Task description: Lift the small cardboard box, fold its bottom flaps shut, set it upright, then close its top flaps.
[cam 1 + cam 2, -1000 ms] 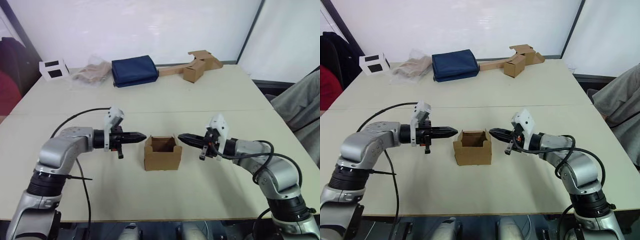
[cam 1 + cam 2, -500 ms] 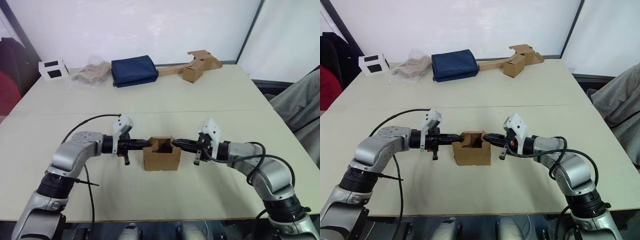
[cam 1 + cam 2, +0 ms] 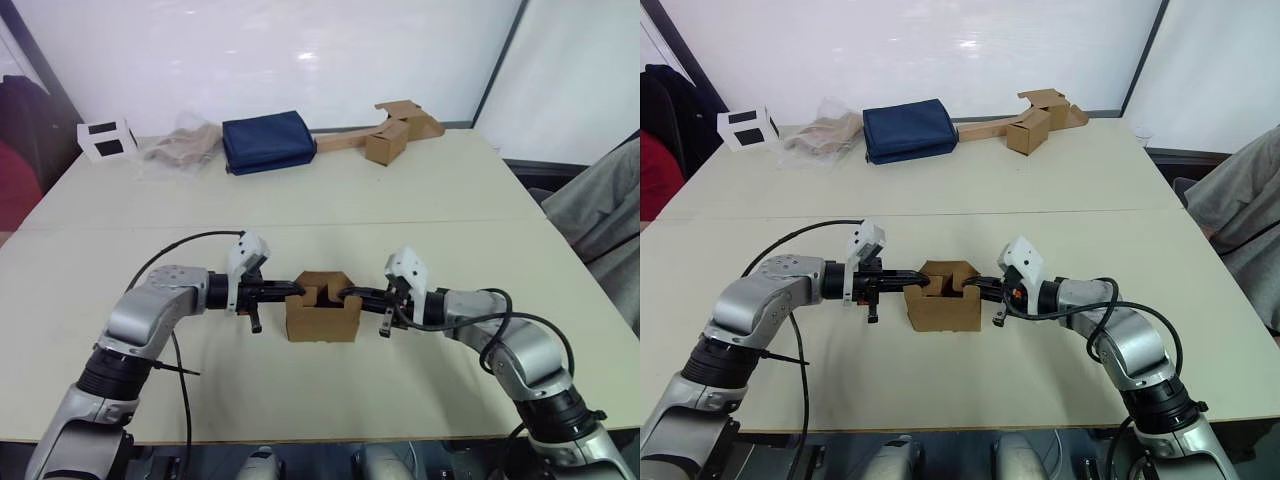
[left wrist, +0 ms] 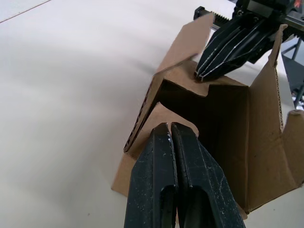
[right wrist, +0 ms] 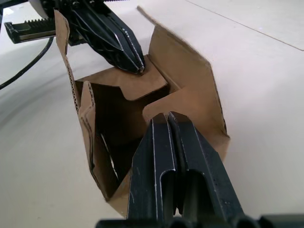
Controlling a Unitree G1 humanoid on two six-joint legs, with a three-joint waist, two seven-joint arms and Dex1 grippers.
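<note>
The small cardboard box (image 3: 323, 311) stands upright near the front middle of the worktop (image 3: 330, 190), its opening facing up. Two of the top flaps (image 4: 176, 125) are pressed inward over the opening, one from each side, while the other two stand up along the rim. The left gripper (image 3: 294, 290) comes in from the box's left with its fingers together, tip resting on the left-hand flap. The right gripper (image 3: 345, 295) comes in from the opposite side, fingers likewise together, tip on the right-hand flap. The two tips are near each other over the opening, apart.

The box's floor is dark in both wrist views and hard to make out, so how its bottom flaps sit cannot be told.

Bare worktop lies all around the box, with wide room to the front edge and both sides. Well behind it, along the far edge, lie a white cube with black squares (image 3: 108, 139), a crumpled clear bag (image 3: 183, 146), a navy fabric bundle (image 3: 268, 141) and a strip of joined cardboard pieces (image 3: 385, 131)
</note>
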